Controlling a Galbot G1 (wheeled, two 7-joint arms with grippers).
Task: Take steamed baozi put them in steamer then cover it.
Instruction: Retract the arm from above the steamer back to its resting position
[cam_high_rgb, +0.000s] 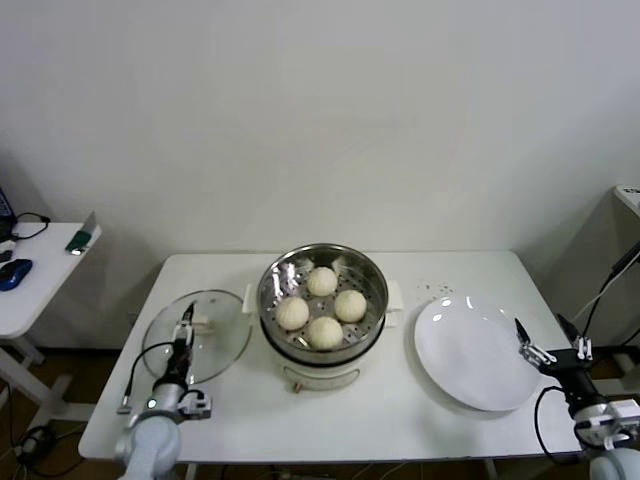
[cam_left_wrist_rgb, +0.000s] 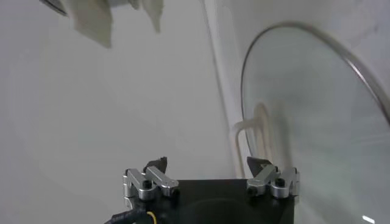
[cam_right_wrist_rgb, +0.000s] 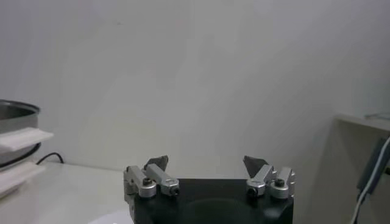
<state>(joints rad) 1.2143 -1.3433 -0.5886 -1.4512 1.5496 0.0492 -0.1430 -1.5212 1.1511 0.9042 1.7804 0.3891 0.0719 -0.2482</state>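
Baozi, all four of them, sit inside the steamer on its perforated floor, close together near the middle. With the steamer as the landmark at the centre of the worktop, the cover lies flat just beside it on the robot's left, its rim close to the steamer's white side handle. A white plate lies bare on the opposite side of the steamer.

Covering looks like the step left. The left hand hovers over the cover near its cream handle, jaws spread wide and gripping nothing. The right hand waits beyond the plate's far edge from the steamer, likewise wide open and empty.

Several things could spoil the covering. The handle is narrow and oblong, so jaws closing off-centre may slip or tilt the glass. A tilted cover could clip the steamer's rim or handle, or press a bun. Dragging it rather than lifting might shove the steamer.
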